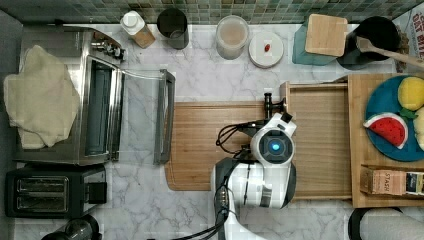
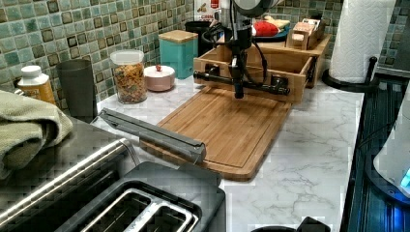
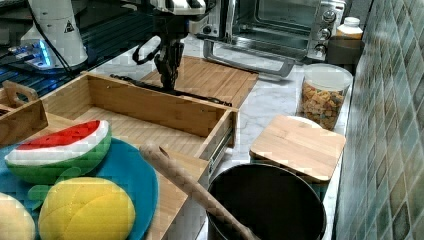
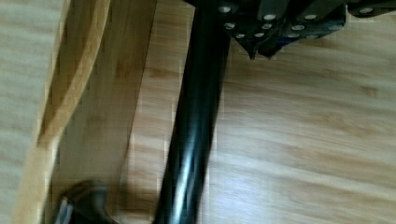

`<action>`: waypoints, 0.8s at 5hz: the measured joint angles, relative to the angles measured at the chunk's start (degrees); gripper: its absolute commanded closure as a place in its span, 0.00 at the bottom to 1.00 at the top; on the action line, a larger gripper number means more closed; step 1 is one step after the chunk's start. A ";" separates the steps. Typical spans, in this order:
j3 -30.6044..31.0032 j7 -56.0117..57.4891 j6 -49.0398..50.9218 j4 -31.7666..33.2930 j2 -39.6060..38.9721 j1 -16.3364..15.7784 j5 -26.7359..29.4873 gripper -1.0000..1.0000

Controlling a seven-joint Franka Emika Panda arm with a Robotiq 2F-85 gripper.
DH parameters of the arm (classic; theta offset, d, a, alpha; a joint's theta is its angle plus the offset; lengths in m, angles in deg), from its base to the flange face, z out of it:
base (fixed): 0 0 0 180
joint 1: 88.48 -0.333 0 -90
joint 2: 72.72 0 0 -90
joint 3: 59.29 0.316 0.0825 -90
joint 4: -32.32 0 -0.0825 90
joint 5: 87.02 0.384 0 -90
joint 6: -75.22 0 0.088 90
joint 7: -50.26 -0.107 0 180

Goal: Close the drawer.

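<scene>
Gripper parked on the drawer handle, drawer wide open

The drawer (image 3: 150, 117) sticks far out over the bamboo cutting board (image 2: 227, 128), empty inside. The gripper (image 2: 238, 92) comes straight down at the middle of the black bar handle (image 2: 241, 83), probably so a push goes in square. The fingers are closed, not clenched on the bar but just resting against it

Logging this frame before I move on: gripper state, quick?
Gripper: closed; it sits at the black bar handle of the open drawer.
</scene>
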 measured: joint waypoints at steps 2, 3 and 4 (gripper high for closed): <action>-3.96 11.81 6.38 -9.06 -5.81 4.99 8.58 1.00; -5.64 16.56 6.74 -12.76 -8.16 8.99 12.57 1.00; -7.46 20.65 6.07 -15.22 -9.38 11.46 12.78 1.00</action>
